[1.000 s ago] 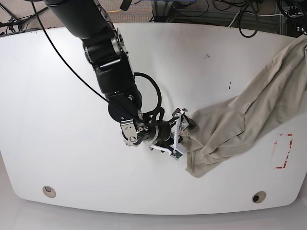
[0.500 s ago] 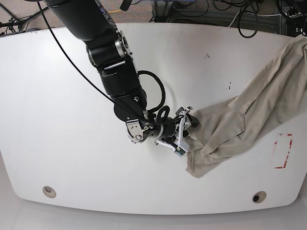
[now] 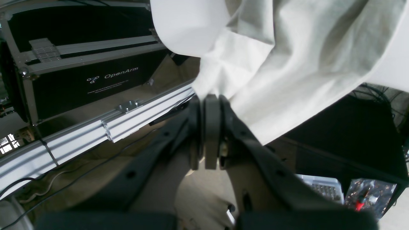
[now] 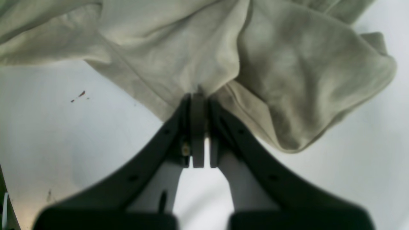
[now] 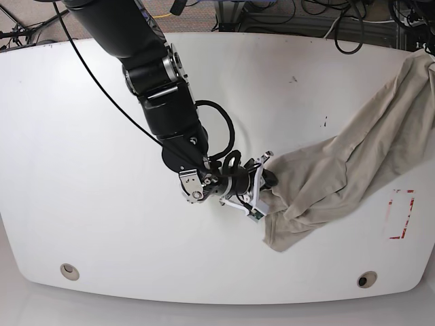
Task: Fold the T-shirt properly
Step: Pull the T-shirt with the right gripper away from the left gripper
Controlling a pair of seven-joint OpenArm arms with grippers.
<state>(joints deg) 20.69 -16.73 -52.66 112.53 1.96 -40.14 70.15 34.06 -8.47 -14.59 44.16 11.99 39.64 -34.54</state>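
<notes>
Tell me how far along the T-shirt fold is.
Done: both end effectors are shut on the wrinkled khaki-beige cotton T-shirt, the right end effector at its edge on the white table, the left end effector past the table's rim. In hand: gripping only. Left: spreading it flat and every fold; it lies bunched, trailing off the table.

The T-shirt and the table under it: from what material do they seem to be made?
T-shirt: looks like soft matte woven or knit cloth, probably cotton; it wrinkles and drapes in loose folds. Table: a hard, smooth white top, maybe laminate or painted board; it shows a faint sheen and small scuff marks.
</notes>
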